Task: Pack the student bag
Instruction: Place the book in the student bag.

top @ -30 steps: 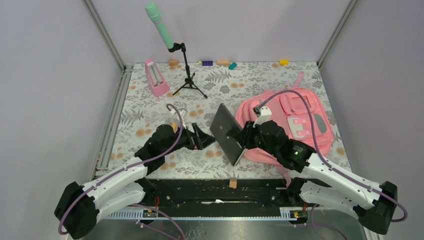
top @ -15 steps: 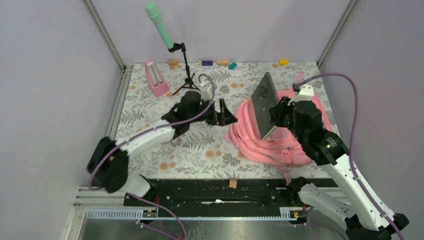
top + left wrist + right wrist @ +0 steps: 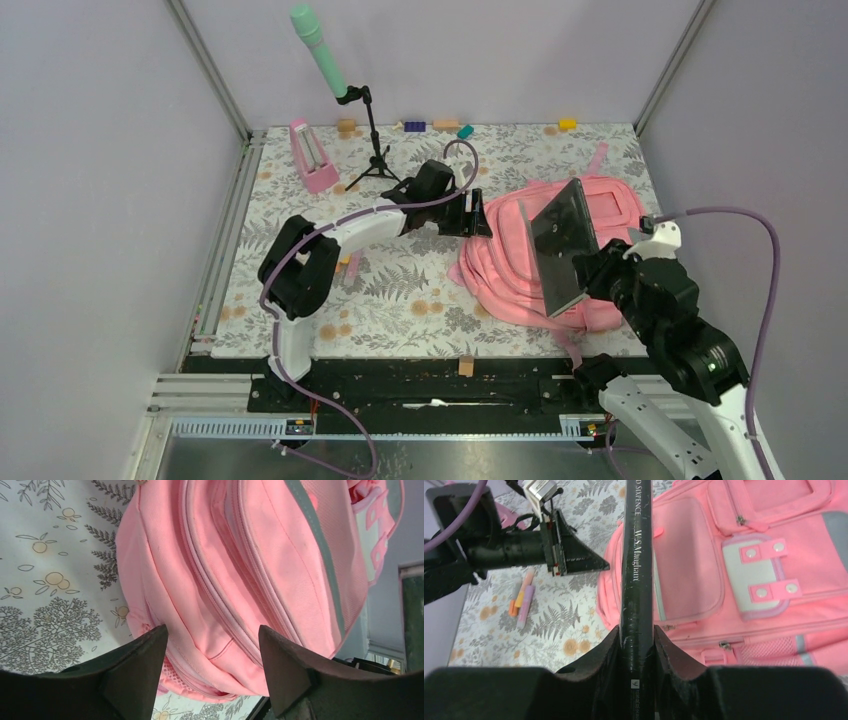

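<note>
The student bag [image 3: 505,272] is a large pink backpack lying on the right half of the floral mat, front pockets up. It fills the left wrist view [image 3: 240,570] and shows in the right wrist view [image 3: 734,555]. My right gripper [image 3: 592,272] [image 3: 636,642] is shut on a thin black book [image 3: 562,243], spine toward the camera [image 3: 636,565], held upright and tilted above the bag. My left gripper [image 3: 480,218] [image 3: 212,632] is open at the bag's left edge, and a fold of the bag's side lies between its fingers [image 3: 145,655].
A pink metronome [image 3: 313,157] and a black stand with a green microphone [image 3: 320,52] are at the back left. Small coloured blocks [image 3: 414,126] line the back edge. Orange and pink markers [image 3: 524,597] lie left of the bag. A wooden block [image 3: 465,367] sits at the front rail.
The left arm has reached right until its gripper is at the bag's left edge, jaws narrower than before. The right arm has carried the book rightward over the bag.
</note>
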Available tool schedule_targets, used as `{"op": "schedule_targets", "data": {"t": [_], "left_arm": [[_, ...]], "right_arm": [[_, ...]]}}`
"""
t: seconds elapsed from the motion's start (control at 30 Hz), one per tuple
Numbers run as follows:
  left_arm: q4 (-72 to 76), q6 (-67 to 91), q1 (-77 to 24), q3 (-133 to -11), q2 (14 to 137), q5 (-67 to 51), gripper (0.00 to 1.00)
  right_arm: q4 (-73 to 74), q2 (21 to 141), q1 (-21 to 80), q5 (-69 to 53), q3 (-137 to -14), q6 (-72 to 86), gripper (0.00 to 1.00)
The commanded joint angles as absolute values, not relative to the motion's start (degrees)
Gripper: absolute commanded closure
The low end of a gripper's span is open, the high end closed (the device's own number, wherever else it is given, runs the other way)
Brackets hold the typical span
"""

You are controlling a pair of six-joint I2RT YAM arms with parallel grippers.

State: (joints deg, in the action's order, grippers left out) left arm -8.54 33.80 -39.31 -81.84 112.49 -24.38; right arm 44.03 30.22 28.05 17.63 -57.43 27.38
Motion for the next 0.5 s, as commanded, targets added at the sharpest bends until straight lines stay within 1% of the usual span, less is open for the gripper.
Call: {"op": "schedule_targets", "data": {"t": [0.0, 0.13, 0.2, 0.33, 0.43, 0.47], "left_arm": [[-13.79, 30.27, -39.2, -86.66, 113.85, -21.72, 0.31], [-15.97, 28.41, -39.37, -87.55, 114.13, -18.4, 0.3], [-16.0, 28.04, -39.37, -87.94, 114.13, -17.32, 0.27], [-16.57, 28.01, -39.82, -90.63, 116.07, -18.92, 0.25], [-16.09, 27.91, -40.36, -92.3, 118.13, -22.19, 0.29], [-15.25, 28.32, -40.5, -92.34, 118.68, -23.48, 0.32]], "right_arm": [[42.85, 26.46, 27.87, 13.01, -57.78, 31.14, 1.0], [45.96, 24.18, 27.88, 11.98, -57.01, 31.92, 1.0], [47.24, 23.29, 27.93, 12.29, -56.89, 32.27, 1.0], [47.57, 22.74, 27.81, 11.41, -56.23, 32.79, 1.0], [47.56, 23.11, 27.93, 10.81, -55.85, 33.0, 1.0], [47.55, 23.13, 27.94, 10.56, -55.82, 33.05, 1.0]]}}
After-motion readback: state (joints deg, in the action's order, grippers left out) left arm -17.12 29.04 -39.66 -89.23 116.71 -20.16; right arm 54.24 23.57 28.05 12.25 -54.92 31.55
